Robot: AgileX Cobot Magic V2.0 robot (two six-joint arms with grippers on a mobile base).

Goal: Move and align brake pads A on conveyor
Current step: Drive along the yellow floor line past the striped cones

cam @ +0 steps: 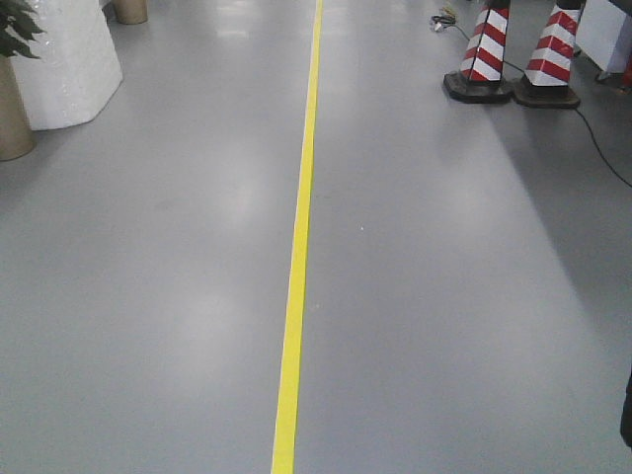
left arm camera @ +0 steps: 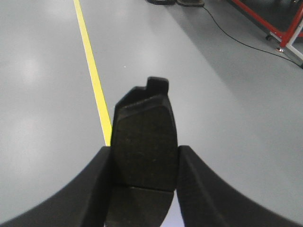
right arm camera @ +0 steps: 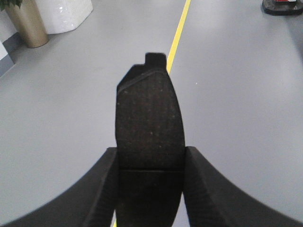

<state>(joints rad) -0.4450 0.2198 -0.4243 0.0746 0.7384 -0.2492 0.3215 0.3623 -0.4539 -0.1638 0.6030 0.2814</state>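
Note:
My left gripper [left arm camera: 145, 153] is shut on a dark grey brake pad [left arm camera: 144, 127]. It grips the pad's two long edges, and the pad sticks out forward with its end tab up, high above the grey floor. My right gripper [right arm camera: 150, 153] is shut the same way on a second brake pad [right arm camera: 149, 123], whose thin middle groove shows between the fingers. The conveyor is out of view in every frame. Neither gripper shows in the front view. No other pads are in view.
A grey floor with a yellow line [cam: 301, 217] runs straight ahead. Two red-and-white striped cones [cam: 513, 54] and a black cable [cam: 602, 138] stand far right. A white bulky object [cam: 64, 59] and a brass-coloured planter [right arm camera: 26, 21] stand far left. A red frame [left arm camera: 279, 26] is at the right.

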